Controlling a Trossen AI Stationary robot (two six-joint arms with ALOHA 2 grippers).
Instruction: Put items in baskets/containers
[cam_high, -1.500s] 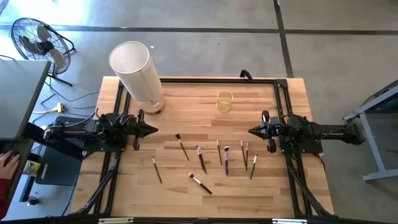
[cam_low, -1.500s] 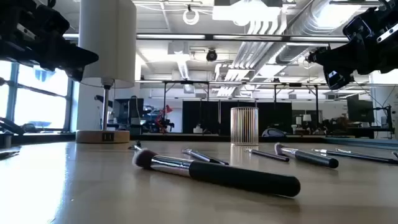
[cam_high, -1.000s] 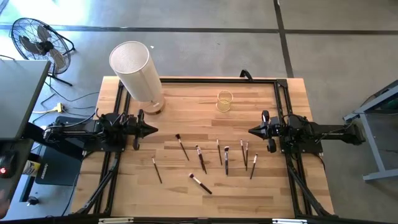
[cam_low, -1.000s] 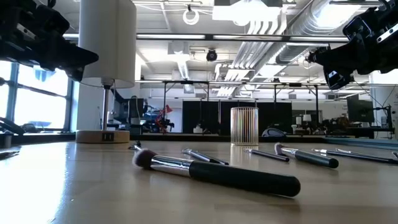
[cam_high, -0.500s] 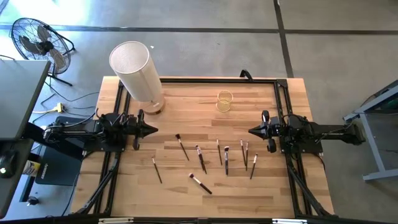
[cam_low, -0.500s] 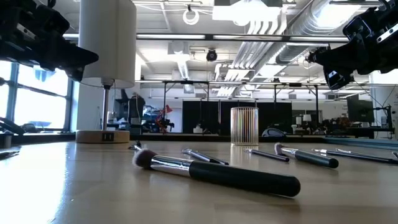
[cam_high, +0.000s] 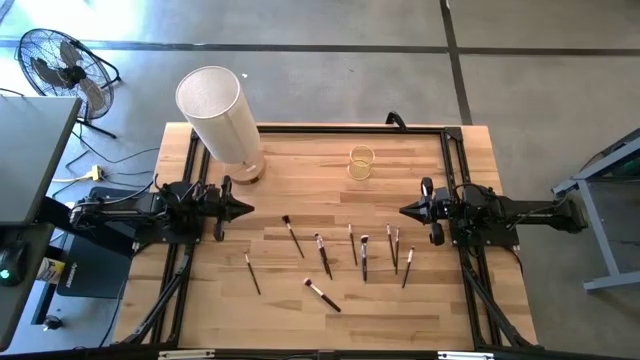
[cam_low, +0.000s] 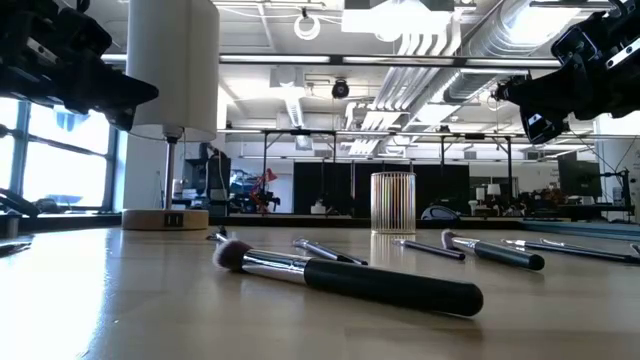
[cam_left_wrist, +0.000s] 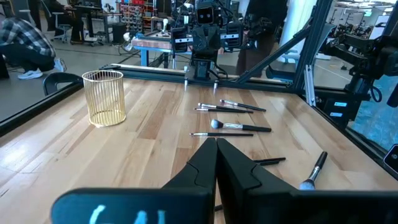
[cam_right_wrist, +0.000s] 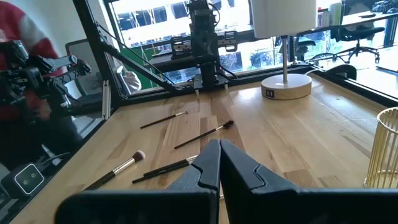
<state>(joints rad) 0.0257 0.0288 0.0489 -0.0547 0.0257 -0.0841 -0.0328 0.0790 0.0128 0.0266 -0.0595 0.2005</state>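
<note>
Makeup brushes (cam_high: 324, 256) lie scattered flat on the wooden table (cam_high: 300, 170), apart from the empty gold-coloured wire cup (cam_high: 361, 162) near its far edge. The left claw (cam_high: 243, 209) and right claw (cam_high: 405, 211) hover with fingers pressed together, holding and touching nothing.

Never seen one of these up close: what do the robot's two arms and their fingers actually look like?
Both arms are matte black, built of chunky jointed segments. The left gripper and right gripper each taper to a wedge-shaped point formed by two flat black fingers. Light blue markings are visible on the left gripper.
</note>
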